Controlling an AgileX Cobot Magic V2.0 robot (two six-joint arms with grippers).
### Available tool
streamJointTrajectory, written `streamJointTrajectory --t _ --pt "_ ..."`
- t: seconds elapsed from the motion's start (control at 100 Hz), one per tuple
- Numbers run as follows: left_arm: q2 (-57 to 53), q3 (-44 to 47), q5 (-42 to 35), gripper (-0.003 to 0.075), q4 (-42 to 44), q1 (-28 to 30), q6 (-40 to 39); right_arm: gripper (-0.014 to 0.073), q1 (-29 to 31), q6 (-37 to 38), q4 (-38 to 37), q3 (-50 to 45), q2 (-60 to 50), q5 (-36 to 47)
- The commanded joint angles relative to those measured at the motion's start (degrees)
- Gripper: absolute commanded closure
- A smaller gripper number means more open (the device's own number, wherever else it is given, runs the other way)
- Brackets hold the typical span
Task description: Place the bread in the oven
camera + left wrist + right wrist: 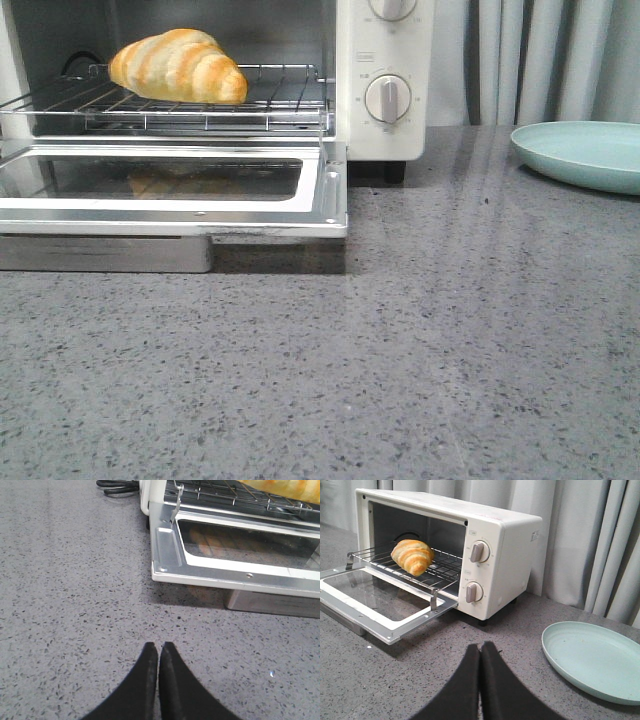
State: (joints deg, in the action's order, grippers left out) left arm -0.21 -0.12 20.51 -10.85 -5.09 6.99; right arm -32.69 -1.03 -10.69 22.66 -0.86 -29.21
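Note:
The bread (180,66), golden-orange with cream stripes, lies on the wire rack inside the off-white oven (380,130). It also shows in the right wrist view (412,556), and its edge shows in the left wrist view (280,487). The oven's glass door (170,185) hangs open and flat over the counter. My left gripper (158,645) is shut and empty above the counter, in front of the door's corner. My right gripper (480,646) is shut and empty above the counter, between the oven (495,555) and the plate. Neither gripper shows in the front view.
A pale green plate (585,152) sits on the grey speckled counter right of the oven; it also shows in the right wrist view (592,660). A black cable (117,486) lies by the oven's side. Grey curtains (590,540) hang behind.

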Motion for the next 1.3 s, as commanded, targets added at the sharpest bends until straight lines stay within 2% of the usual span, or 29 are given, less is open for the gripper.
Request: streamJointTrajectory --t 0.0,0.55,0.62,0.74,0.97,1.07,1.17,1.29 --pt "-1.71 1.48 -2.67 0.0741 0.34 0.15 -0.53 0.0656 0.42 0.06 -1.11 1.35 -0.31 4.42" --pt "-1.71 1.48 -2.67 0.0742 0.34 0.15 -0.53 0.0656 0.42 0.06 -1.19 1.23 -0.45 3.88" --pt "-1.71 1.48 -2.67 0.0742 0.34 0.15 -0.53 0.0656 1.04 0.06 -4.20 0.62 -0.70 1.47" --pt "-1.71 1.48 -2.67 0.0741 0.34 0.15 -0.53 0.0656 6.35 0.15 -3.14 -3.00 -0.70 5.59" --pt "-1.71 1.48 -2.67 0.0741 0.34 0.15 -0.53 0.0656 22.01 0.15 5.42 -16.94 -0.70 18.57" --pt "-1.71 1.48 -2.67 0.0741 0.34 0.15 -0.53 0.0656 25.84 0.15 5.43 -21.26 -0.70 18.52" --pt "-1.71 1.48 -2.67 0.0741 0.34 0.15 -0.53 0.0656 26.37 0.15 5.52 -24.02 -0.70 18.25" --pt "-1.71 1.48 -2.67 0.0741 0.34 0.15 -0.53 0.0656 26.37 0.15 5.99 -23.92 -0.70 11.37"
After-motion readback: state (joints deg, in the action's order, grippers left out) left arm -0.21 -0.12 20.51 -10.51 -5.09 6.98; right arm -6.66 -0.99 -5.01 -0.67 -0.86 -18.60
